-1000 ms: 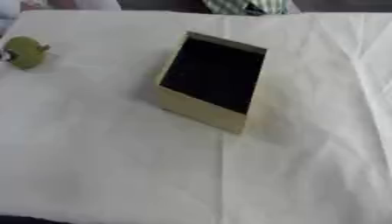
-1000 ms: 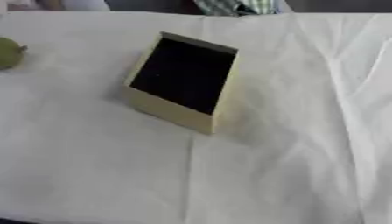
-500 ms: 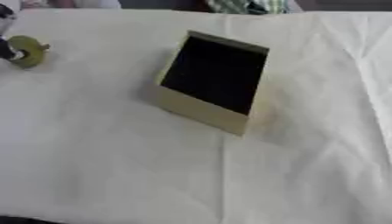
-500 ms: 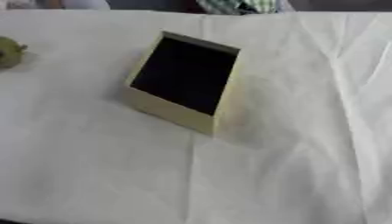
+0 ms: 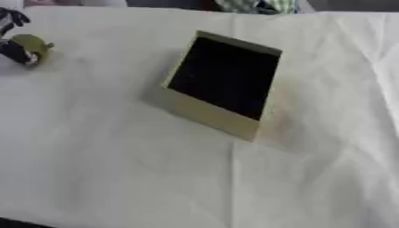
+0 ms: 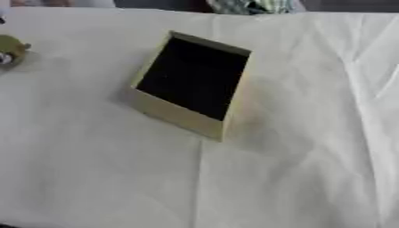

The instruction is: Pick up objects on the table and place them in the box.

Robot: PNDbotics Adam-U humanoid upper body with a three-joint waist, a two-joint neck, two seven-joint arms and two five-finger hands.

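Note:
A tan cardboard box with a dark inside stands tilted at the middle of the white-clothed table. At the far left lies a small round olive-green object with a little stub on its right side. My left hand shows only as black fingers at the left edge. One finger is above the green object and one is against its lower left side. Most of the hand is cut off by the edge of the view. My right hand shows in no view.
A white cloth covers the whole table, creased along the right side. A green striped fabric shows past the far edge. The near half of the cloth is bare.
My left hand's fingers have come in at the left edge and are spread beside the green object, which sits slightly higher relative to the box. The box has not moved.

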